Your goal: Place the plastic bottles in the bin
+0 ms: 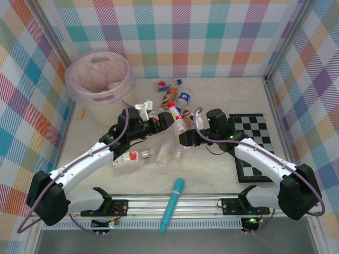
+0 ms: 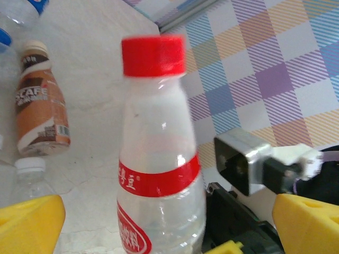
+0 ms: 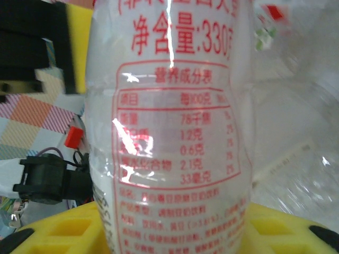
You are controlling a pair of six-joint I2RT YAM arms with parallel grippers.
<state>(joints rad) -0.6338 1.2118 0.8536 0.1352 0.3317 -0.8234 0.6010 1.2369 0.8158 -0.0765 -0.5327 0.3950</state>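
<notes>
right gripper (image 1: 184, 138) clenched on the clear red-capped, red-labelled plastic bottle (image 1: 176, 120), upright over the mid counter (image 1: 212, 180). left gripper (image 2: 167, 227) released, jaws either side of it (a handover, likely). clamp left firmly before right lets go, then carry to the round pink translucent bin (image 1: 85, 92).

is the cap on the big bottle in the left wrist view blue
No, the cap on that bottle is red.

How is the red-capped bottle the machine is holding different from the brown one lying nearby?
The red-capped bottle is whitish-clear with a red label band; the brown bottle is brown with a pale cap. The red-capped bottle is clamped in the right gripper; the brown bottle lies loose on the table. Both are small capped plastic drink bottles.
</notes>
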